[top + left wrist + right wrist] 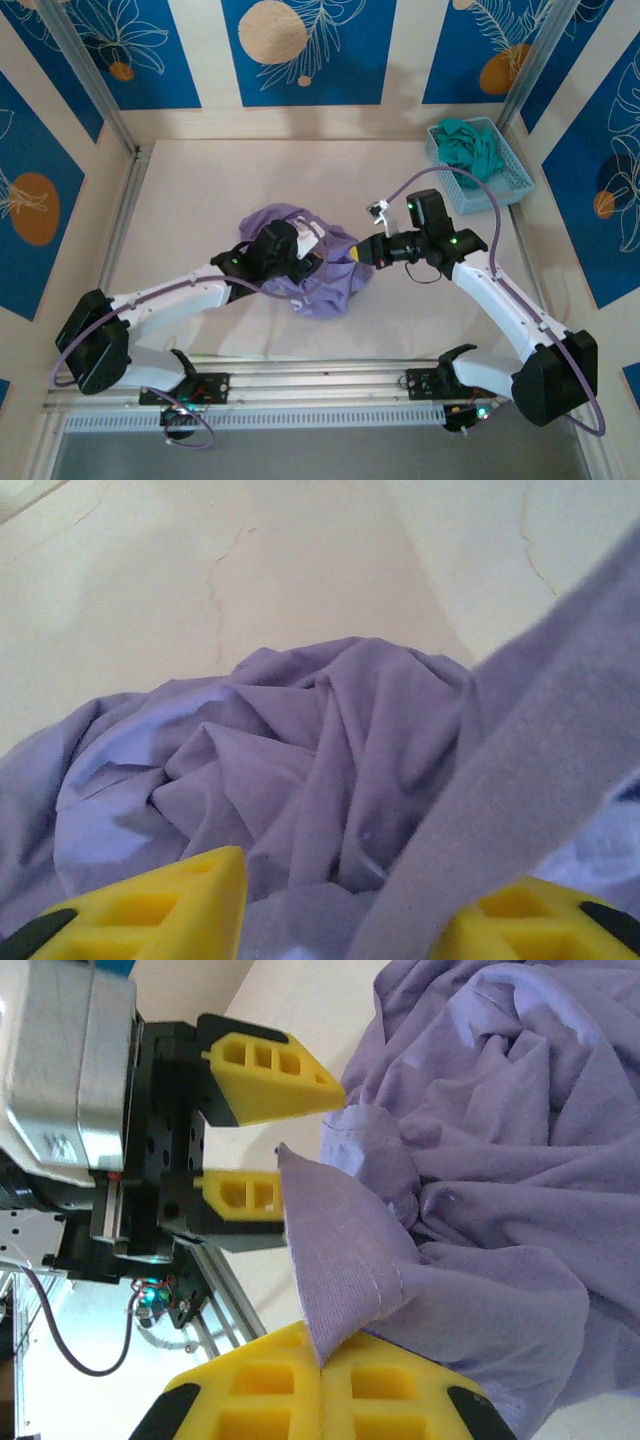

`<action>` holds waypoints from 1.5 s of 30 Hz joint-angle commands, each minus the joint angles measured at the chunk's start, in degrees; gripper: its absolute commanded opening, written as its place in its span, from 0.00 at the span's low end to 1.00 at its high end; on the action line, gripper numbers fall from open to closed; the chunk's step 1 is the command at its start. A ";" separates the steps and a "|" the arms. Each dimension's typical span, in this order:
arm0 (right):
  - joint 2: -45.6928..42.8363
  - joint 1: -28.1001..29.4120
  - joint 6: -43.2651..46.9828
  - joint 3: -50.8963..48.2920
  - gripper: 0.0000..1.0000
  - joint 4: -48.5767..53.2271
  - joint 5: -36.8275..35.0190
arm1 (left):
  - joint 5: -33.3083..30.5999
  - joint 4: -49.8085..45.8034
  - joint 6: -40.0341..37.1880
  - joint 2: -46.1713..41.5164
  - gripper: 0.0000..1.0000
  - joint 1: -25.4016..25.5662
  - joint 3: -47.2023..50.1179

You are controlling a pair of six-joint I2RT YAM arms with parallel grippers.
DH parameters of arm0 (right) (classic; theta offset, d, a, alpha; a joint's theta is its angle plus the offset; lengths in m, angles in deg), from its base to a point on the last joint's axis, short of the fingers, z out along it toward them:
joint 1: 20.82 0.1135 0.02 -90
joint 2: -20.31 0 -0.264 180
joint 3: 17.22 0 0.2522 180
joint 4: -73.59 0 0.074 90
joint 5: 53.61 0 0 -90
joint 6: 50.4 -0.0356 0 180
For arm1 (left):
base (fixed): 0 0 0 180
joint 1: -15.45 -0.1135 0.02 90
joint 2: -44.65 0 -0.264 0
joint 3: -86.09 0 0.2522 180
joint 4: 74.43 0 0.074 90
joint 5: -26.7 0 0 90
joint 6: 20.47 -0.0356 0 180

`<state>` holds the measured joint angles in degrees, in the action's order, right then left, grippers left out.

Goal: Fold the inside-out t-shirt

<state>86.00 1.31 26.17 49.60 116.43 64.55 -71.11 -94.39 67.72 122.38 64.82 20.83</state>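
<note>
The left gripper (310, 262) is hanging half-open, cloth running loose between its jaws. The lavender t-shirt (330, 288) is lying bunched mid-table (200, 190) — nothing folded yet, spreading and folding all remaining — while the right gripper (320, 1365) is pinching its hem.

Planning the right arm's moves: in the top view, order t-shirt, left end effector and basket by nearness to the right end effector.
1. T-shirt, in its grip.
2. Left end effector, beside it, mid-table.
3. Basket, back right corner.
</note>
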 commanded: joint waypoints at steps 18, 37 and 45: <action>-10.37 1.02 4.89 -1.60 0.00 4.73 -12.99 | 16.82 -15.97 14.61 -4.83 0.00 -8.18 -3.65; -5.09 5.08 -3.53 1.23 0.01 18.20 -30.87 | 26.05 -13.81 19.84 -12.09 0.00 -1.36 9.25; -4.50 5.13 -5.75 -2.14 0.02 16.63 -31.79 | 27.72 -10.29 15.43 -3.54 0.01 5.47 7.76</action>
<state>81.71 6.92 22.48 48.66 131.99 36.23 -45.12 -104.45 85.45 116.17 68.01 29.11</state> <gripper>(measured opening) 0.041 0.039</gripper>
